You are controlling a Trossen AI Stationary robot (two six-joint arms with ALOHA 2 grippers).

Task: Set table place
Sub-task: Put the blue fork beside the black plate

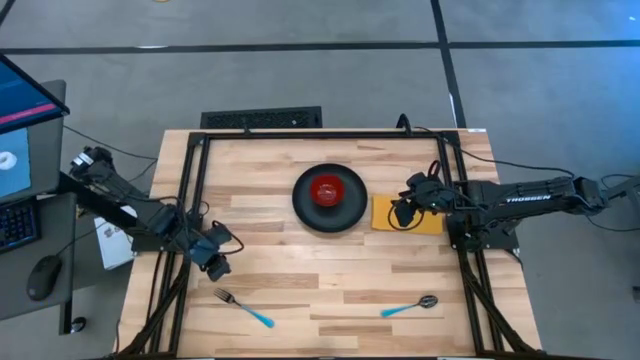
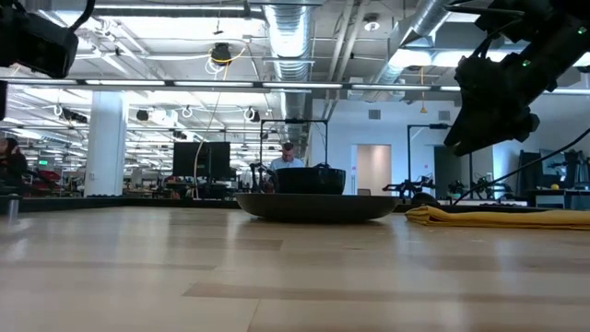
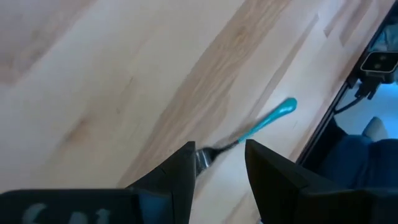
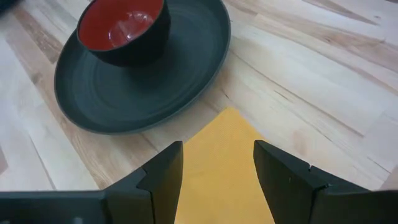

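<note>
The black plate [image 1: 329,200] lies at the table's middle with the red bowl [image 1: 327,190] standing on it; the same plate [image 4: 143,74] and bowl [image 4: 123,25] show in the right wrist view. The yellow napkin [image 1: 385,212] lies flat just right of the plate. My right gripper [image 1: 403,212] hovers open above the napkin [image 4: 217,162]. The blue-handled fork [image 1: 243,307] lies near the table's near edge, left of centre; the spoon [image 1: 410,305] lies right of centre. My left gripper [image 1: 217,264] hovers open above the table, up-left of the fork [image 3: 249,134].
Black frame rails [image 1: 190,220] run along the table's left and right sides [image 1: 465,240]. A monitor, keyboard and mouse [image 1: 42,275] sit off the table's left. Bare wood [image 1: 330,280] lies between plate and cutlery.
</note>
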